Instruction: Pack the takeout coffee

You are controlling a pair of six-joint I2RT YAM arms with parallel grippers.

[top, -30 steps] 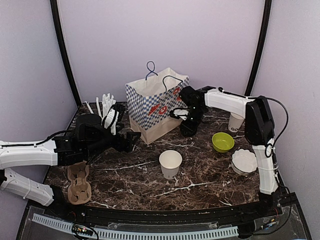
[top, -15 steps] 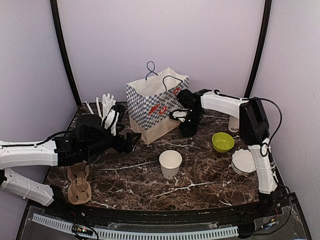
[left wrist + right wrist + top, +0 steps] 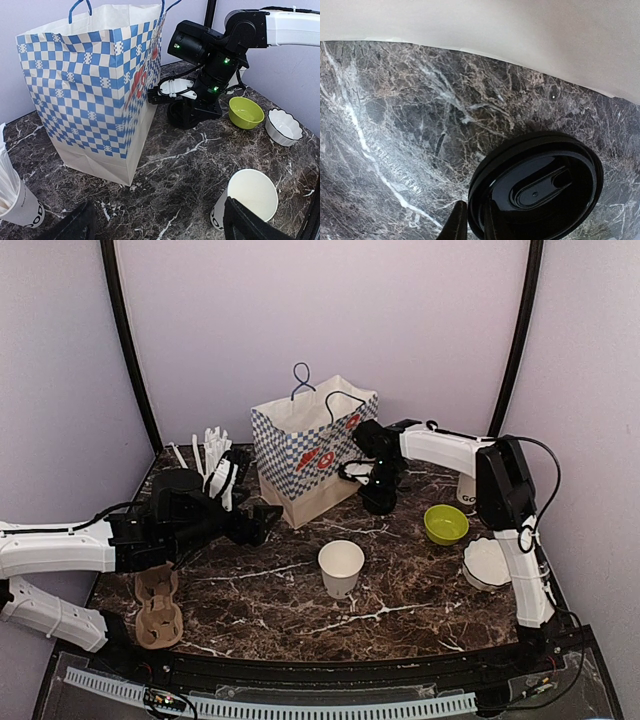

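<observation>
Beside the foot of the checkered bag (image 3: 95, 85), the right claw (image 3: 471, 226) pinches the rim of a black lid (image 3: 540, 195) lying flat, top up; anything beneath is hidden. Nearer me, the left claw (image 3: 157, 212) gapes wide near the upright, lidless paper cup (image 3: 250, 195) on the table (image 3: 190, 165).

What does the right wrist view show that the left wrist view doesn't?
Only right wrist: the round black plastic lid close up with its sip hole, and the right gripper closed on its rim.
Only left wrist: the lidless white paper cup, lime-green bowl, white scalloped bowl, straw-filled cup, right arm and the open left gripper.
Both: the dark marble tabletop, and probably the blue-checkered paper bag, just a pale strip in right wrist.
</observation>
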